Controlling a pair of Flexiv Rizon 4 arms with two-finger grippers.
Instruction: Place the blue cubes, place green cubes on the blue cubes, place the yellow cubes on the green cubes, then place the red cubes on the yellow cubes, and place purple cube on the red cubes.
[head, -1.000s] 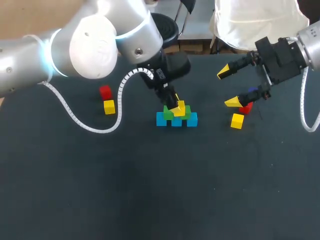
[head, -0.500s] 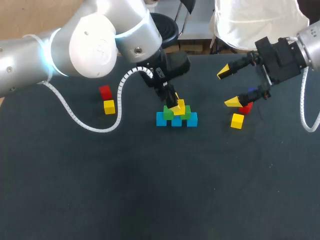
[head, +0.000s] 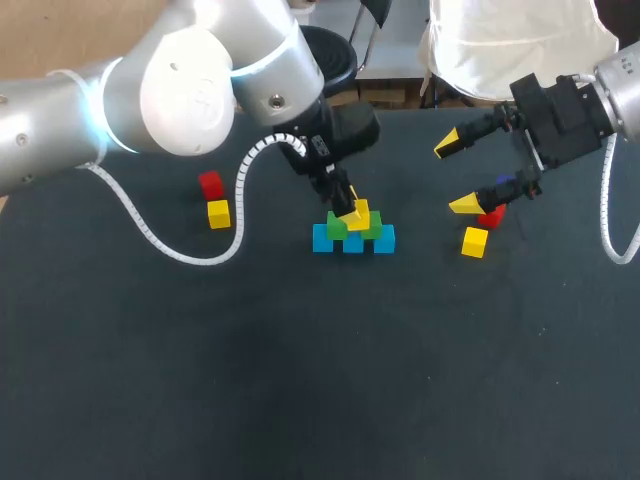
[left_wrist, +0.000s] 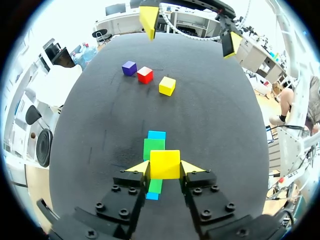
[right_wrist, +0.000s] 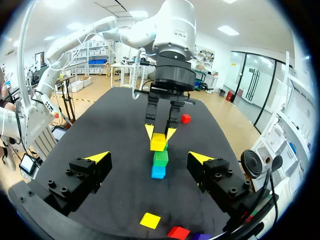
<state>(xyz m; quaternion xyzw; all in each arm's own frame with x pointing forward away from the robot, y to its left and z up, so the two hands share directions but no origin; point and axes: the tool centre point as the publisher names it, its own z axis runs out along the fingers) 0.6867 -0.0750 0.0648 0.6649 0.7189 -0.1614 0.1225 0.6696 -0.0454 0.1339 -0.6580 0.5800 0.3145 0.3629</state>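
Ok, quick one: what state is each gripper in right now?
Left gripper: shut on a yellow cube.
Right gripper: open, holding nothing.

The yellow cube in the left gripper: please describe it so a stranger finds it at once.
Near the middle of the dark table stands a pile, blue cubes below, green cubes above. The yellow cube is at its top, clamped in the left gripper. The other two yellow cubes lie on the table, untouched.
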